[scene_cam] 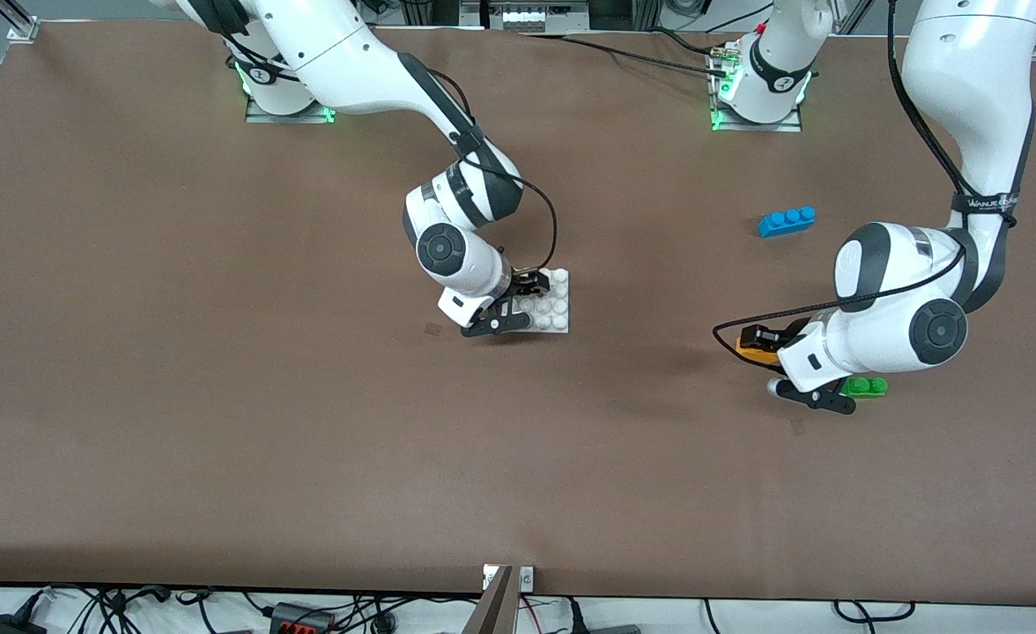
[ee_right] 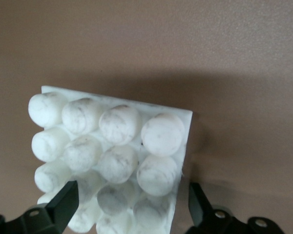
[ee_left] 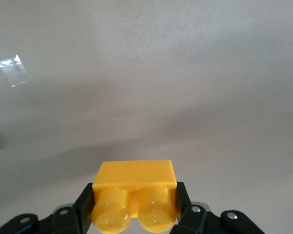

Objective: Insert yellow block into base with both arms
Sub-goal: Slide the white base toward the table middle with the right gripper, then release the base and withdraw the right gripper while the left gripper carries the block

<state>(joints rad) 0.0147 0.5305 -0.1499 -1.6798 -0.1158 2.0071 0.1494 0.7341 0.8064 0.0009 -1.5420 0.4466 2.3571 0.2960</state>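
Orange-yellow plastic showing between black fingers (ee_left: 83, 207): the yellow block (ee_left: 135, 199), squeezed on both sides by the left gripper (ee_left: 136, 217), studs pointing toward the wrist camera. Hovering toward the left arm's end of the table (scene_cam: 218, 458), that left gripper (scene_cam: 760, 342), with the yellow block (scene_cam: 754, 352) peeking out just beside the green brick (scene_cam: 865, 386). Lying farther from the front camera than both, the blue brick (scene_cam: 787, 221), well apart.

Now the middle of the table: the base (scene_cam: 553, 304), white and studded, with the right gripper (scene_cam: 522, 304) open at the edge nearest the right arm. Seen from the right wrist, the fingers (ee_right: 63, 202) standing apart at the base (ee_right: 112, 161), right gripper (ee_right: 132, 207) open, with the plate appearing tilted against the brown surface.
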